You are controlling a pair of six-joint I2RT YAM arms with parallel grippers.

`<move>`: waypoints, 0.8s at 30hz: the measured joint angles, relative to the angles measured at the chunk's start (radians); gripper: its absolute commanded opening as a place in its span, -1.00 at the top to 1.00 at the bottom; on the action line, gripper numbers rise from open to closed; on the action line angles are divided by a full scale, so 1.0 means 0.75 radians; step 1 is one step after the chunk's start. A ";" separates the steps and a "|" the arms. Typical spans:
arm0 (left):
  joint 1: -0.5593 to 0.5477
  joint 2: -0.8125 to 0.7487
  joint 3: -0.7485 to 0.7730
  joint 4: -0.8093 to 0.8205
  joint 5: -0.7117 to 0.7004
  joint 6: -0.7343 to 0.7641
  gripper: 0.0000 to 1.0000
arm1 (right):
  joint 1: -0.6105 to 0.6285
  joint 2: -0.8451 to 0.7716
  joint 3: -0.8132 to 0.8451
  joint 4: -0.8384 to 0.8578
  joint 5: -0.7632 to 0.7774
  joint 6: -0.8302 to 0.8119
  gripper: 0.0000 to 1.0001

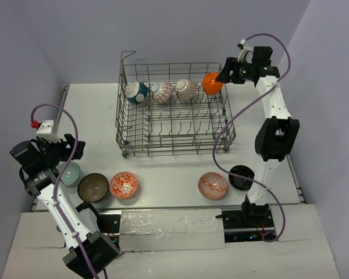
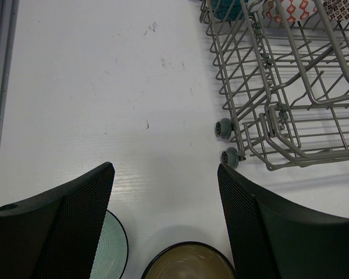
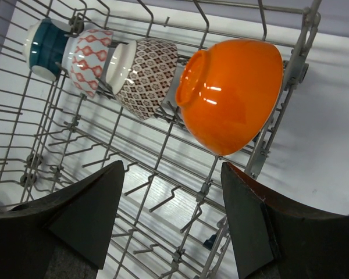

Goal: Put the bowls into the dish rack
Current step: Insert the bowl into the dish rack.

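Beside the glossy orange ceramic bowl (image 3: 232,93) in the grey wire dish rack (image 1: 123,119), the raised right pincer (image 3: 171,167) gapes; the left pincer (image 2: 164,168) hangs open over the white counter (image 2: 75,87).

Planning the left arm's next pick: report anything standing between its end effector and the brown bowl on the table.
Nothing visible does. The open left end effector faces the round brown ceramic bowl, and only white tabletop shows between them; the round pale green ceramic bowl lies beside it.
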 measured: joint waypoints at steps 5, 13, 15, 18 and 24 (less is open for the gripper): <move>0.004 0.000 0.000 -0.001 0.000 0.000 -0.55 | -0.005 0.037 0.001 -0.005 0.030 0.005 -0.50; 0.006 0.005 0.000 -0.001 0.000 0.000 -0.55 | -0.024 0.121 0.044 -0.007 0.035 0.023 -0.50; 0.007 0.007 0.000 -0.002 0.000 0.000 -0.55 | -0.025 0.127 0.044 -0.012 0.032 0.028 -0.50; 0.009 0.007 0.000 -0.003 0.000 0.001 -0.55 | -0.026 0.127 0.044 -0.015 0.023 0.030 -0.50; 0.009 0.008 0.000 -0.005 0.001 0.001 -0.55 | -0.027 0.126 0.004 -0.001 -0.005 0.027 -0.50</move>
